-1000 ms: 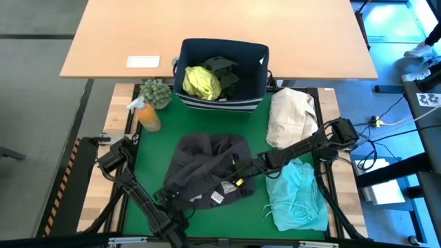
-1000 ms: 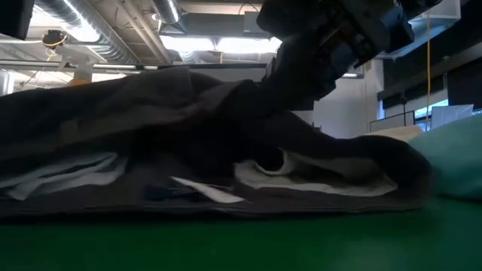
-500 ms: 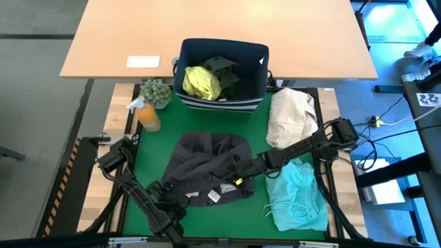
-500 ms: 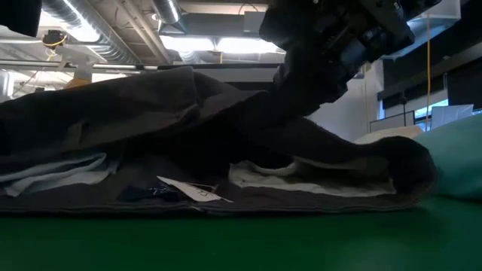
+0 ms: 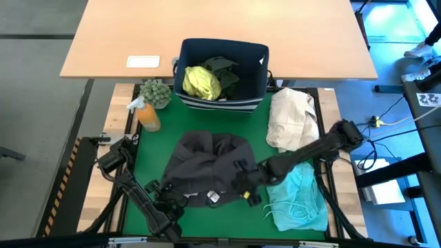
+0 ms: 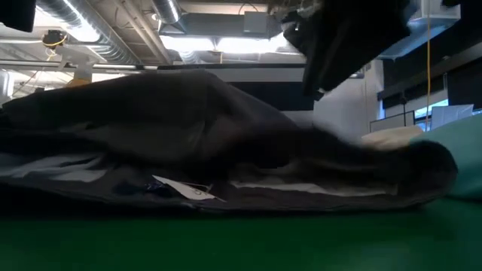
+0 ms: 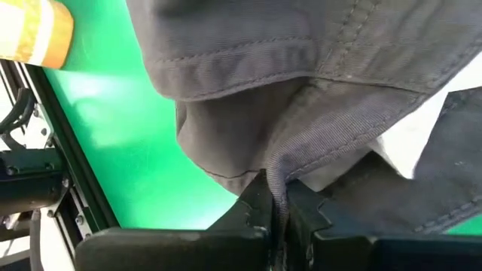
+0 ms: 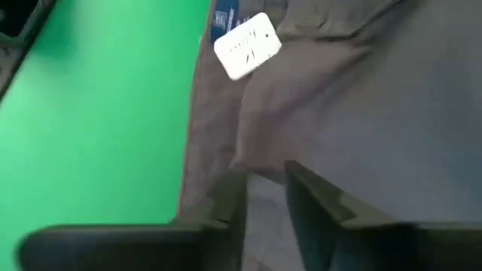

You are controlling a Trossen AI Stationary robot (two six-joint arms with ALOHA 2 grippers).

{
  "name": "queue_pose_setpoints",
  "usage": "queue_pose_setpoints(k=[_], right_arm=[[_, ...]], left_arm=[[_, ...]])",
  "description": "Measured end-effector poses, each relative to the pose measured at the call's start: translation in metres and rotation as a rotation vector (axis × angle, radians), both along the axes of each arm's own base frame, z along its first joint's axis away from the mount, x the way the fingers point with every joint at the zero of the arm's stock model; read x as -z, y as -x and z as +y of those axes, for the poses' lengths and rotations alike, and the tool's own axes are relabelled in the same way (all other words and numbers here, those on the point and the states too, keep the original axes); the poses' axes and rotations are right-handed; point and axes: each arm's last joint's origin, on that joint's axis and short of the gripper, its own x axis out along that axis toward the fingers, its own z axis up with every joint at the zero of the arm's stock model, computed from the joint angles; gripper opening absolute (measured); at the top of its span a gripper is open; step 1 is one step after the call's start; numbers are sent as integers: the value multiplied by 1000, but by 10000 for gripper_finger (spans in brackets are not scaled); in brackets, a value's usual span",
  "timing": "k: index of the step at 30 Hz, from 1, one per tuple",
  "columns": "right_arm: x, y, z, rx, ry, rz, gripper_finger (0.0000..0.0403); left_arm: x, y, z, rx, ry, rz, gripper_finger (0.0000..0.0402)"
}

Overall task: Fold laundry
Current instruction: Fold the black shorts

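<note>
A charcoal grey garment (image 5: 207, 162) lies crumpled on the green mat (image 5: 151, 155), and its white label (image 8: 247, 45) shows at its near edge. My left gripper (image 5: 173, 196) is at the garment's near left edge, shut on the cloth. My right gripper (image 5: 244, 189) hangs over the garment's near right part. Its fingers (image 8: 226, 199) stand a little apart with nothing between them. A turquoise garment (image 5: 298, 196) lies folded at the near right. A yellow-green shirt (image 5: 201, 83) and a dark garment sit in the navy bin (image 5: 258, 62). My left gripper pinches a raised fold of the charcoal garment (image 7: 282, 162), beside a stitched hem, between its two fingertips. It comes slanting down from the near left. The rest of the garment lies slack on the mat.
A cream cloth bundle (image 5: 293, 117) lies at the far right of the mat. An orange spray bottle (image 5: 147, 114) and a small plant (image 5: 156, 91) stand at the far left. Bare green mat shows along the left side and the near edge.
My right gripper has risen off the charcoal garment and drawn a little toward the near edge. The cloth under it has sunk back onto the mat. My left gripper has stayed at the garment's near left edge.
</note>
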Motion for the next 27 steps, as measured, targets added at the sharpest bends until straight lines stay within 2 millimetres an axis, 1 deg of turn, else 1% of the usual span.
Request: queue_pose_setpoints(k=[3, 5, 8, 11, 15, 19, 22, 27], right_arm=[[-16, 7, 20, -2, 32, -31, 155], [-17, 14, 33, -6, 30, -39, 182], [-12, 27, 47, 9, 62, -28, 214], [2, 42, 56, -14, 144, -3, 234], [23, 63, 65, -92, 258, 13, 241], [42, 80, 67, -149, 334, 51, 241], [52, 86, 64, -149, 378, 55, 241], [69, 91, 58, -153, 429, 23, 241]], left_arm=[[0, 1, -1, 6, -3, -5, 2], [0, 1, -1, 5, -5, -8, 2], [0, 1, -1, 5, -5, -9, 2], [0, 1, -1, 6, -6, -11, 1], [0, 1, -1, 8, -6, -10, 1], [0, 1, -1, 9, -5, -9, 1], [0, 1, -1, 9, -5, -10, 1], [0, 1, -1, 9, -4, -11, 0]])
